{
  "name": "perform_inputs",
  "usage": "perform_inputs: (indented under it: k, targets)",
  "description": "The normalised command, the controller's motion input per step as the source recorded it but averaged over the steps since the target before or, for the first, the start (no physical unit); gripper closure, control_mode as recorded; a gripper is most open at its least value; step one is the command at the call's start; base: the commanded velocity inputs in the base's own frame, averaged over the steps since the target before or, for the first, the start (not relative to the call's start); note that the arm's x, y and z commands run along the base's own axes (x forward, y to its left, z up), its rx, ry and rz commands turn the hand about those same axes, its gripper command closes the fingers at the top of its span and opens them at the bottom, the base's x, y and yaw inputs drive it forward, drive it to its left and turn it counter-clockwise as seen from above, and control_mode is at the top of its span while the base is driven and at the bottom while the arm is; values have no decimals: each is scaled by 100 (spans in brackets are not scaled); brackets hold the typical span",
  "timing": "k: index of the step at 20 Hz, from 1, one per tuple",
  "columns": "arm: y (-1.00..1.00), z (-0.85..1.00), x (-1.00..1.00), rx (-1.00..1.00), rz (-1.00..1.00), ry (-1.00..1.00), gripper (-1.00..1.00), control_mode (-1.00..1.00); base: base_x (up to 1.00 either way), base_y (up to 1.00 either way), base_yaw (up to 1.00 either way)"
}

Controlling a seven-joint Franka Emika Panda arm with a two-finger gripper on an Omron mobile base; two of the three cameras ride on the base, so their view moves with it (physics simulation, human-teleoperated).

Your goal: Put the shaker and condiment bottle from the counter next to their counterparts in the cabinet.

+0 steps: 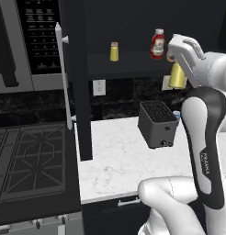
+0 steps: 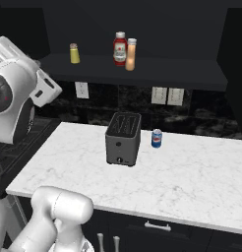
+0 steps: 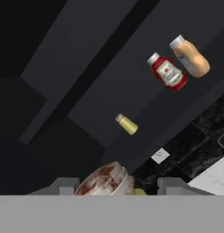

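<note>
My gripper [image 3: 118, 186] is shut on the shaker [image 3: 104, 179]; its pinkish-brown cap sits between the finger tips. From the left base it shows as a yellow cylinder [image 1: 177, 75] held in the air under the hand, in front of the cabinet [image 1: 133, 62] shelf's right end. On that shelf the orange-tan condiment bottle [image 2: 131, 54] stands right beside the red ketchup bottle [image 2: 120, 48]. The grey-capped yellow shaker [image 2: 74, 53] stands alone further left. The hand view has the same three: condiment bottle [image 3: 191, 57], ketchup [image 3: 168, 73], grey-capped shaker [image 3: 127, 124].
A dark toaster [image 2: 124, 139] and a blue soda can [image 2: 156, 138] stand on the marble counter [image 2: 192, 177]. The open cabinet door with its silver bar handle [image 1: 62, 73] juts out left of the shelf. A stove [image 1: 27, 160] lies further left under a microwave [image 1: 39, 36].
</note>
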Motion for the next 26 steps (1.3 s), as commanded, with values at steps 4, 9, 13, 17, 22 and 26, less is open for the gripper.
perform_inputs:
  k: [4,9,13,17,22,26]
  targets:
    - [23,0,40,0,1,-19,100,-100,0,0,0]
    - [12,22,36,0,2,-5,100,-100,0,0,0]
    - [2,36,44,0,1,0,100,-100,0,0,0]
    - [0,14,35,-2,0,0,100,-100,0,0,0]
    - [0,0,27,-7,0,-3,100,-100,0,0,0]
    - [0,0,29,-3,0,-1,100,-100,0,0,0]
